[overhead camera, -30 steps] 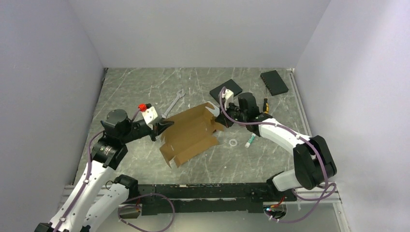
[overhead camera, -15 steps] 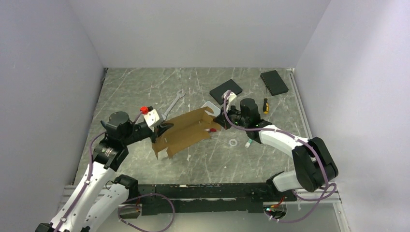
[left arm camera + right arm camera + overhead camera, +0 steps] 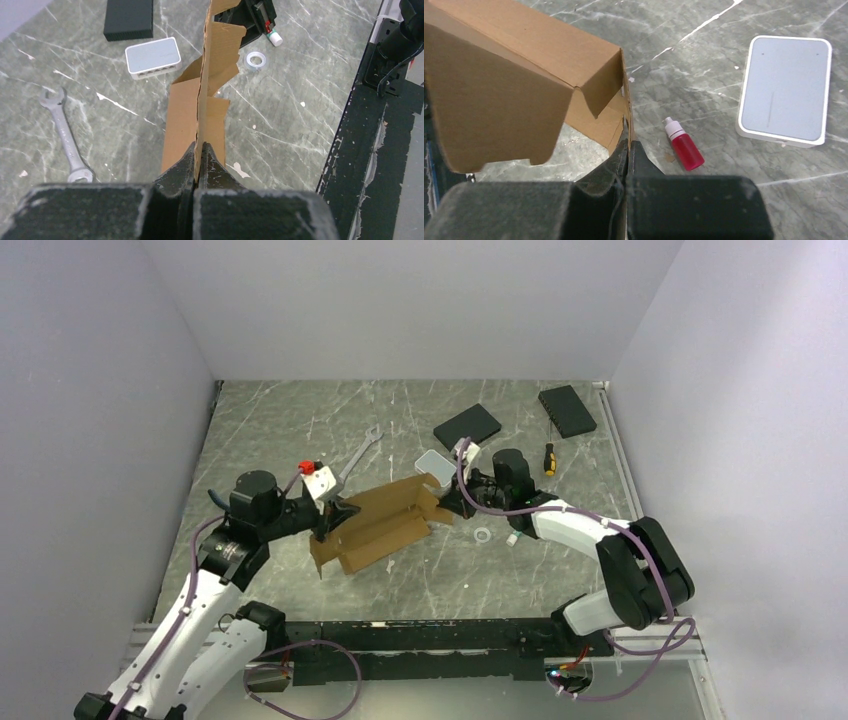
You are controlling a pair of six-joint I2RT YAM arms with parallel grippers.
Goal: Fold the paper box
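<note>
The paper box [image 3: 378, 522] is a brown corrugated cardboard sheet, half folded, held up between both arms at the table's middle. My left gripper [image 3: 333, 517] is shut on its left edge; in the left wrist view the jaws [image 3: 200, 150] pinch a cardboard panel [image 3: 216, 45] edge-on. My right gripper [image 3: 452, 498] is shut on the box's right edge; in the right wrist view [image 3: 628, 146] the folded panel [image 3: 499, 95] stands to its left.
A white case [image 3: 430, 460], two black slabs [image 3: 467, 425] [image 3: 567, 410], a wrench [image 3: 358, 453], a screwdriver [image 3: 548, 457], a clear tape ring [image 3: 482, 536] and a small red bottle [image 3: 684, 149] lie around. A black rail [image 3: 420, 636] runs along the near edge.
Both grippers have moved slightly down with the box. The cardboard has gone from a partly folded sheet to a narrower, folded-up shape, uncovering the white case.
</note>
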